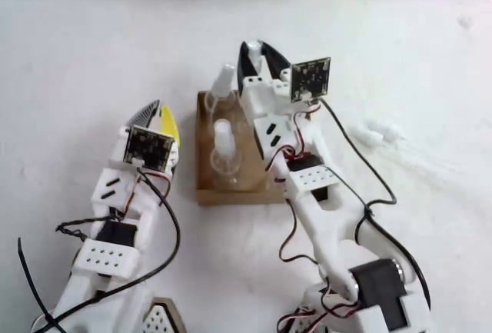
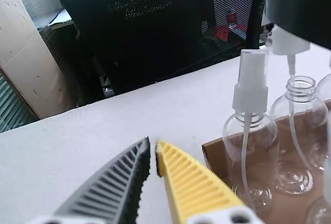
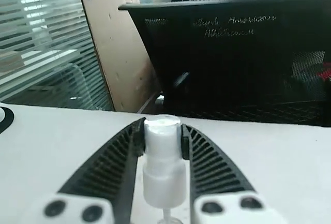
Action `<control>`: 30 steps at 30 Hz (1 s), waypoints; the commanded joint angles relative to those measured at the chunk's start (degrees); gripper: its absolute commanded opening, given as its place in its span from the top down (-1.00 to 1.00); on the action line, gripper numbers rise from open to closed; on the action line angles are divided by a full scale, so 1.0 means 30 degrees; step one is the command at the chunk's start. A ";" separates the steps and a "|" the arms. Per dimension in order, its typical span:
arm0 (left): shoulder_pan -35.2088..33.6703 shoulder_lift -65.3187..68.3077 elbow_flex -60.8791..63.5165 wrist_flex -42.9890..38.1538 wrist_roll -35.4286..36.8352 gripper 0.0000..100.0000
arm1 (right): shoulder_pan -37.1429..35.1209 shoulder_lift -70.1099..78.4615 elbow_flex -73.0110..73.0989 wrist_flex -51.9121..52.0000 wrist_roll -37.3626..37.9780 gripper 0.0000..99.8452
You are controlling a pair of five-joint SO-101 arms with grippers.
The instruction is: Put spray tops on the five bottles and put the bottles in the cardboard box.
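White tabletop (image 1: 92,56). Left gripper (image 1: 160,116) low beside cardboard box (image 1: 231,194); grey and yellow fingers (image 2: 191,182) pressed almost together, nothing between. Box holds clear unlabelled bottles: capped bottle (image 2: 251,146) standing, open-necked bottle (image 2: 300,125) just beside it. Right gripper (image 3: 161,131) above box, black fingers (image 3: 106,167) clamped on white spray top (image 3: 163,167), dip tube hanging into open neck. Loose spray tops (image 1: 377,133) on tabletop, apart from box on right arm's side. Behind: black mesh chair back (image 3: 248,53) with pale script lettering.

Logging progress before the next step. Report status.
Left gripper shut, empty, beside the cardboard box. Right gripper shut on a spray top, over an uncapped bottle in the box. Capped bottle alongside. Nothing in the way.
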 commanded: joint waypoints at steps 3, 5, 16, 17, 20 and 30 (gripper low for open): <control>0.0044 0.0073 -0.0879 -0.0527 -0.0147 0.95 | -0.0044 0.1070 -0.0234 0.0015 0.0264 0.97; 0.0044 0.0073 -0.0879 -0.0527 -0.0147 0.95 | -0.0044 0.1128 -0.0234 0.0015 0.0264 0.97; 0.0044 0.0073 -0.0879 -0.0527 -0.0147 0.95 | 0.0249 0.1128 -0.0147 0.0015 0.0440 0.89; 0.0044 0.0073 -0.0879 -0.0527 -0.0147 0.95 | 0.0249 0.1128 -0.0147 0.0015 0.0440 0.83; 0.0044 0.0073 -0.0879 -0.0527 -0.0147 0.95 | 0.0220 0.1128 -0.0088 0.0132 0.0440 0.63; 0.0073 0.0073 -0.0879 -0.0527 -0.0147 0.95 | 0.0044 0.1099 -0.0117 0.0044 0.0440 0.49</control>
